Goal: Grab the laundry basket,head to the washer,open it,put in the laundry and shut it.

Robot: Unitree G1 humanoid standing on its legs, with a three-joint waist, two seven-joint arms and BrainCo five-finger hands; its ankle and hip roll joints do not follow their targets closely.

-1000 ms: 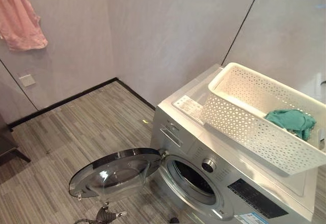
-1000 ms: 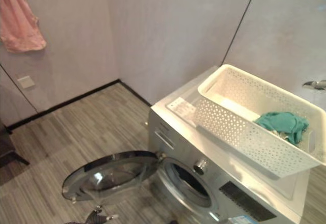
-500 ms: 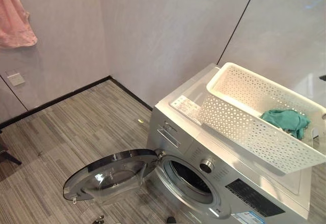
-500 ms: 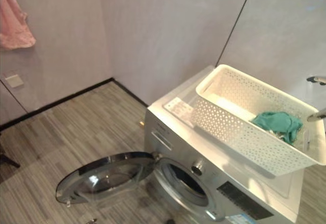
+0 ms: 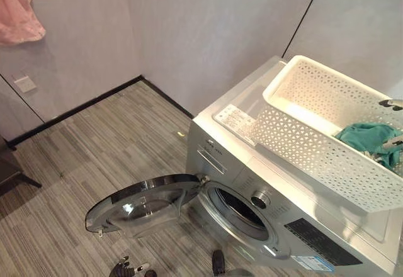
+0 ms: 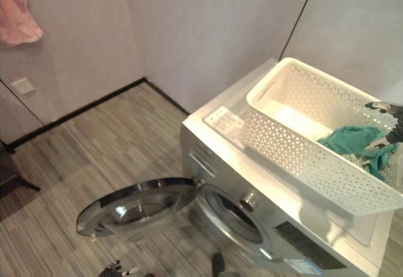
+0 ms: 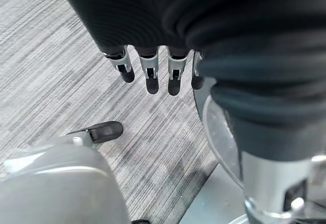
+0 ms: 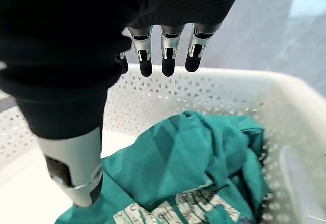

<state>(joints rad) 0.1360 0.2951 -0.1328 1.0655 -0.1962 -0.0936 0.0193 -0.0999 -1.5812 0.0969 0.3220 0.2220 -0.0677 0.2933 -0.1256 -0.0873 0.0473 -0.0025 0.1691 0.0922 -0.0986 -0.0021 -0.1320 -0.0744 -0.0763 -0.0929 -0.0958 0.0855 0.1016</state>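
Right hand (image 8: pixel 163 56): poised above the teal laundry (image 8: pixel 204 168) in the basket, fingers straight and spread loosely, thumb held apart; it grips nothing and no finger touches the cloth.
Right hand from the head: fingertips come in at the right edge over the basket's far end (image 6: pixel 384 108); the palm and arm are cut off by the frame.
Left hand (image 7: pixel 153 71): hangs low over the striped floor (image 7: pixel 61 81), fingers relaxed and pointing down, holding nothing; the head views catch a few of its fingers at the bottom edge (image 5: pixel 132 268).
Laundry: a crumpled teal bundle with pale print, lying at the right end of the basket (image 5: pixel 368 140); whether other garments sit under it cannot be made out.
Laundry basket (image 5: pixel 302 132): white, perforated, resting on top of the washer; its long axis runs along the washer's top, from the back left to the near right, and its right end runs out of view.
Washer (image 5: pixel 252 176): silver front-loader against the wall, lower right corner cropped.
Door (image 5: pixel 145 204): swung fully open to the left, glass bowl facing up; the drum (image 5: pixel 242 209) is dark and its contents cannot be told.
Pink towel (image 5: pixel 19 9): hangs on the wall at upper left, partly cut off.
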